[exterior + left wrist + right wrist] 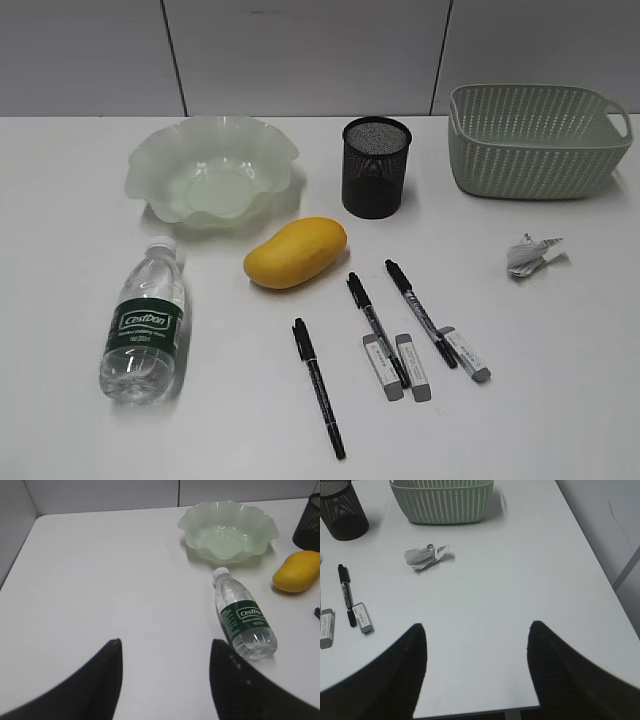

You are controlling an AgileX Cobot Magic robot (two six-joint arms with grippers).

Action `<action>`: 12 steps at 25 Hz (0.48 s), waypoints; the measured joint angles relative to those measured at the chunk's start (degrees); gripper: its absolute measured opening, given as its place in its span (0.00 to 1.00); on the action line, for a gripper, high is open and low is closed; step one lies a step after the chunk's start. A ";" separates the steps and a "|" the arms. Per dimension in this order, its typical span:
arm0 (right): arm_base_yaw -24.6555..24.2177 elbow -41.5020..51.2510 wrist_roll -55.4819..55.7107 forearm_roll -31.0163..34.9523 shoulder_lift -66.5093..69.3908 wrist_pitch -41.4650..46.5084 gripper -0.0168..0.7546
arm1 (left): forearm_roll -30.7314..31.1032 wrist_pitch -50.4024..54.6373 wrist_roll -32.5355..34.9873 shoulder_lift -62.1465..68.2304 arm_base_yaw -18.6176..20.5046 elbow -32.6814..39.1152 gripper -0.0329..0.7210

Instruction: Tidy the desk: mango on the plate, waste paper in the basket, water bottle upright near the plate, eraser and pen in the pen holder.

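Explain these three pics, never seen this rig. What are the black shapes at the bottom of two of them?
A two-armed robot at a white desk. One camera faces the desk; one sits on each wrist. The black shapes are the open, empty left gripper and right gripper.

On the desk: a pale green wavy-rimmed plate, yellow-orange mango, clear water bottle lying down, black mesh pen holder, sage-green perforated basket, crumpled waste paper, three black pens and three grey erasers.
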 joint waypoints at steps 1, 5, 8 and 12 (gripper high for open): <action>0.00 0.00 0.00 0.00 0.00 0.00 0.67 | 0.00 0.00 0.00 0.00 0.00 0.00 0.60; 0.00 0.00 0.00 0.00 0.00 0.00 0.67 | 0.00 0.00 0.00 0.00 0.00 0.00 0.60; 0.00 0.00 0.00 0.00 0.00 0.00 0.67 | 0.00 0.00 0.00 0.00 0.00 0.00 0.60; 0.00 0.00 0.00 0.00 0.00 0.00 0.67 | 0.00 0.00 0.00 0.00 0.00 0.00 0.60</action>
